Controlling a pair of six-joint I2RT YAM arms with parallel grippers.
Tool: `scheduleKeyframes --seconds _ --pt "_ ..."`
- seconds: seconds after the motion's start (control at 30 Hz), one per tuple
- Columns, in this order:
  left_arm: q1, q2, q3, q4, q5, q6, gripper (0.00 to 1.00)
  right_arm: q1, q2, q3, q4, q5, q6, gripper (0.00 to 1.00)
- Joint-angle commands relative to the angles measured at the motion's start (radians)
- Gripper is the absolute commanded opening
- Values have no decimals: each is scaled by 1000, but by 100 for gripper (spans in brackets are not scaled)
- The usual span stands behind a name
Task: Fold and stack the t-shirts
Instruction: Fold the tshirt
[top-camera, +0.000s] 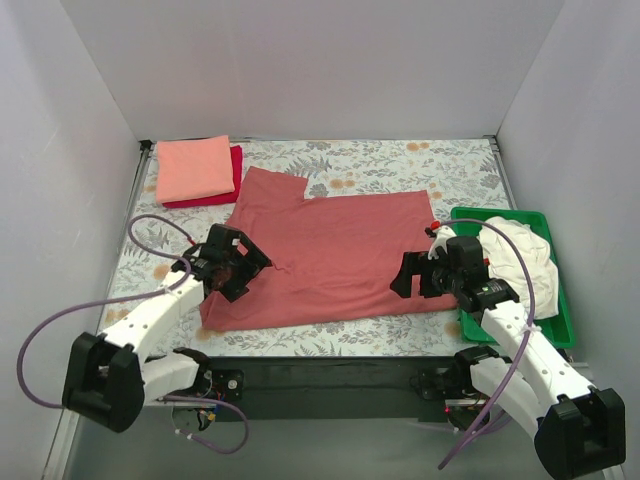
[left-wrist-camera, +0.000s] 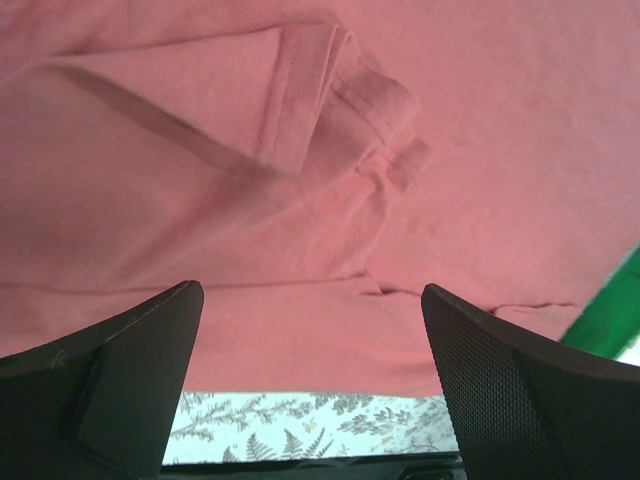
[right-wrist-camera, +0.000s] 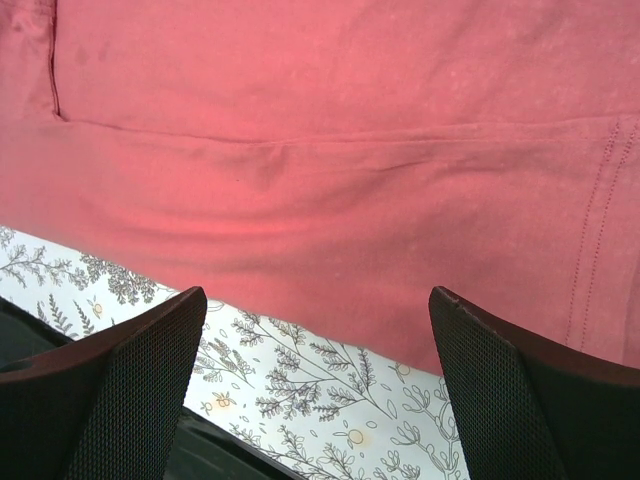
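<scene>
A dusty brick-red t-shirt (top-camera: 330, 255) lies spread flat across the middle of the table. My left gripper (top-camera: 240, 272) hovers open over its left edge; the left wrist view shows the shirt (left-wrist-camera: 300, 200) with a folded sleeve, and the gripper (left-wrist-camera: 310, 385) empty. My right gripper (top-camera: 408, 276) hovers open over the shirt's right front corner; in the right wrist view the shirt's front edge (right-wrist-camera: 330, 230) lies just beyond the empty gripper (right-wrist-camera: 315, 395). A folded salmon-pink shirt (top-camera: 195, 167) lies on a folded crimson one (top-camera: 232, 178) at back left. A cream-white shirt (top-camera: 520, 255) sits bunched in the tray.
The green plastic tray (top-camera: 560, 320) stands at the right edge, beside my right arm; a corner of it shows in the left wrist view (left-wrist-camera: 610, 310). A floral tablecloth (top-camera: 400, 160) covers the table. White walls close in the back and both sides.
</scene>
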Motion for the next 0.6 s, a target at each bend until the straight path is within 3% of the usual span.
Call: scheduleKeyframes --seconds 0.0,0.13,0.4,0.57 --pt "-3 91 34 76 -4 42 91 3 2 40 -19 -1 -10 98" --pt "-3 155 50 108 -67 55 91 3 2 52 -17 12 -7 98" --pt "35 344 120 219 -374 42 96 3 -2 71 -20 5 -7 98" --pt "128 422 246 167 -410 40 96 1 -30 77 -43 19 -18 98"
